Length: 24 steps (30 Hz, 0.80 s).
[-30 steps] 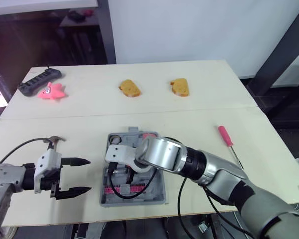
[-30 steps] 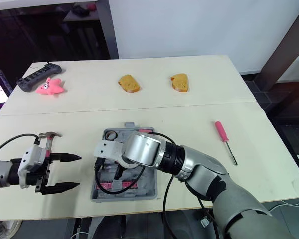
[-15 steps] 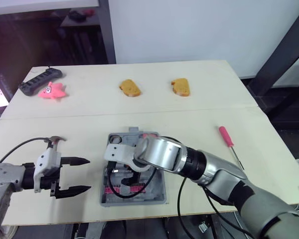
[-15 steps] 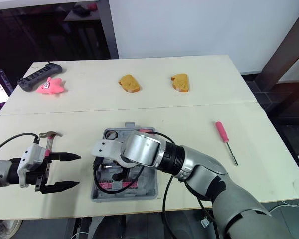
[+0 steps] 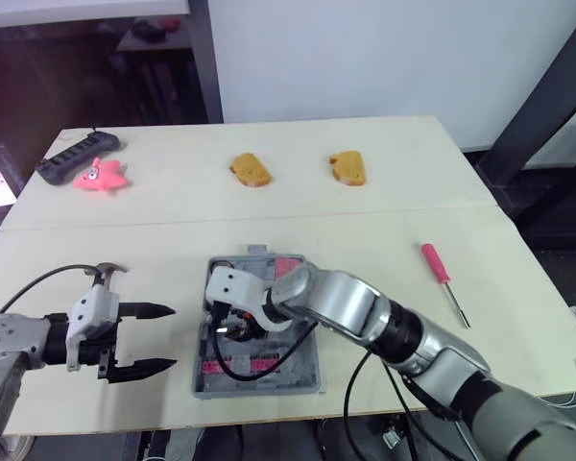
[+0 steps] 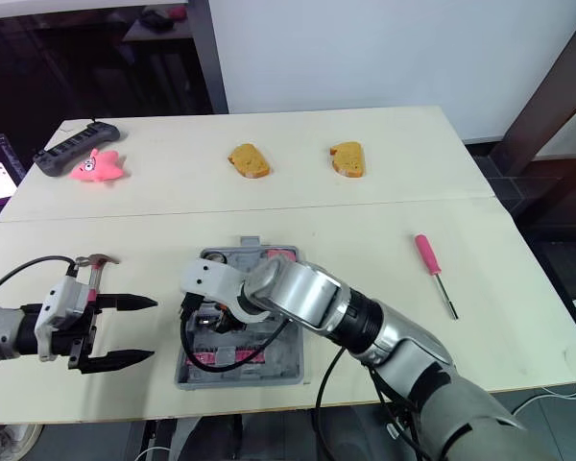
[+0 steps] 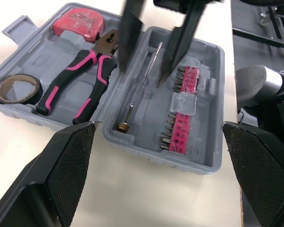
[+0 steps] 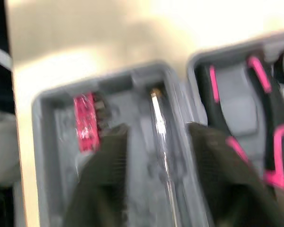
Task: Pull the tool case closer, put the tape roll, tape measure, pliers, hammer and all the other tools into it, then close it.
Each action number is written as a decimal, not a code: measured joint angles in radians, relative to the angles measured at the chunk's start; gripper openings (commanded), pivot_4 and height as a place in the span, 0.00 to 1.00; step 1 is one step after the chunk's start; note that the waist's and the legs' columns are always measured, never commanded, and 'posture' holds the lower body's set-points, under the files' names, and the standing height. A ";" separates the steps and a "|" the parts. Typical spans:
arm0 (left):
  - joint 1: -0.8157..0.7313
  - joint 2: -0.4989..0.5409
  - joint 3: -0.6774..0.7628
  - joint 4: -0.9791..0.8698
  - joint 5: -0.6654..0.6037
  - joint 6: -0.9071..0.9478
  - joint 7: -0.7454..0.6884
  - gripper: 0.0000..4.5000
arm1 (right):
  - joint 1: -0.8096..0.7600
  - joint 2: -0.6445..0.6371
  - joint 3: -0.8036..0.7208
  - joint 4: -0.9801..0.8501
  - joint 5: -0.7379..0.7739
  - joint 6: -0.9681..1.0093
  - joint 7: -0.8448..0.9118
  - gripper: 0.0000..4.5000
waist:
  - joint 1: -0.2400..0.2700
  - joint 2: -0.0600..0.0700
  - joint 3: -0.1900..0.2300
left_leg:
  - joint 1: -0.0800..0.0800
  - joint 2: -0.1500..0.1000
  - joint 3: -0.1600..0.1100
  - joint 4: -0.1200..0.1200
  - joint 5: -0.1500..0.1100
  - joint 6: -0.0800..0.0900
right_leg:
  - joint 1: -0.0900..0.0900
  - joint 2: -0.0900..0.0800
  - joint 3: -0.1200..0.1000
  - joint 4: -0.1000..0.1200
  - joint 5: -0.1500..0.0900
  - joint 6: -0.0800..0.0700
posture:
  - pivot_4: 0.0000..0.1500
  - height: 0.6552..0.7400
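- Tool case (image 5: pixel 259 388) lies open at lower centre of the head views, holding pliers (image 7: pixel 80 75), tape roll (image 7: pixel 16 87) and tape measure (image 7: pixel 83 21).
- Right gripper (image 7: pixel 142 78) hangs over it, fingers spread and empty, either side of a clear screwdriver (image 7: pixel 137 94).
- Left gripper (image 5: pixel 173 337), lower left, is spread and empty.
- Hammer (image 5: pixel 104 272) lies just above it; pink screwdriver (image 5: pixel 434 261) lies at right.

Even overhead light brightens the table (image 5: pixel 173 221), shadows faint, the room beyond it dim.

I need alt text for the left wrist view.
The right gripper hangs open over a screwdriver in an open grey tool case. The other half holds pliers, a tape roll and a pink tape measure.
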 measured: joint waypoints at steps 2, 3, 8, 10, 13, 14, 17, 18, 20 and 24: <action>-0.001 0.002 0.000 0.000 0.000 0.001 0.000 1.00 | 0.055 -0.023 -0.027 -0.016 -0.016 -0.090 0.005 0.14 | 0.001 0.000 0.000 | 0.000 0.000 0.000 0.000 0.000 0.000 | 0.000 0.000 0.000 0.000 0.000 0.000 | 1.00 1.00; -0.002 0.004 0.000 0.000 0.000 0.003 0.000 1.00 | 0.077 -0.035 -0.036 -0.019 -0.021 -0.123 0.008 0.14 | 0.001 0.000 0.000 | 0.000 0.000 0.000 0.000 0.000 0.000 | 0.000 0.000 0.000 0.000 0.000 0.000 | 1.00 1.00; -0.014 0.006 0.001 0.001 0.000 0.014 0.000 1.00 | 0.206 -0.077 -0.093 -0.047 -0.036 -0.269 0.033 0.14 | 0.003 0.000 0.000 | 0.000 0.000 0.000 0.000 0.000 0.000 | 0.001 0.000 0.000 0.000 0.000 0.000 | 1.00 1.00; -0.017 0.007 0.002 0.001 0.000 0.015 0.000 1.00 | 0.241 -0.089 -0.104 -0.047 -0.051 -0.292 0.036 0.14 | 0.002 0.000 0.000 | 0.000 0.000 0.000 0.000 0.000 0.000 | 0.001 0.000 0.000 0.000 0.000 0.000 | 1.00 1.00; -0.019 0.007 0.002 0.001 0.000 0.016 0.000 1.00 | 0.274 -0.080 -0.105 -0.042 -0.064 -0.314 0.039 0.14 | 0.001 0.000 0.000 | 0.001 0.000 0.000 0.000 0.000 0.000 | 0.001 0.001 0.000 0.000 0.000 0.000 | 1.00 1.00; -0.020 0.007 0.001 0.001 0.000 0.016 0.000 1.00 | 0.279 -0.073 -0.104 -0.034 -0.070 -0.320 0.041 0.14 | 0.001 0.000 0.000 | 0.001 0.000 0.000 0.000 0.000 0.000 | 0.001 0.001 0.000 0.000 0.000 0.000 | 1.00 1.00; -0.022 0.006 0.001 0.000 0.000 0.018 0.001 1.00 | 0.283 -0.060 -0.103 -0.015 -0.089 -0.338 0.045 0.14 | 0.003 0.000 0.000 | 0.001 0.000 0.000 0.000 0.000 0.000 | 0.001 0.001 0.000 0.000 0.000 0.000 | 1.00 1.00; -0.024 0.006 0.001 0.000 0.000 0.018 0.001 1.00 | 0.283 -0.056 -0.103 -0.008 -0.097 -0.341 0.046 0.14 | 0.003 0.000 0.000 | 0.001 0.000 0.000 0.000 0.000 0.000 | 0.001 0.001 0.000 0.000 0.000 0.000 | 1.00 1.00; -0.027 0.006 0.001 0.000 0.000 0.018 0.001 1.00 | 0.286 -0.054 -0.103 -0.001 -0.107 -0.342 0.047 0.14 | 0.005 0.000 0.000 | 0.001 0.000 0.000 0.000 0.000 0.000 | 0.001 0.001 0.000 0.000 0.000 0.000 | 1.00 1.00; -0.030 0.006 0.001 0.000 0.000 0.018 0.002 1.00 | 0.293 -0.047 -0.105 0.001 -0.119 -0.343 0.051 0.02 | 0.004 0.000 0.000 | 0.001 0.000 0.000 0.000 0.000 0.000 | 0.001 0.001 0.000 0.000 0.000 0.000 | 1.00 1.00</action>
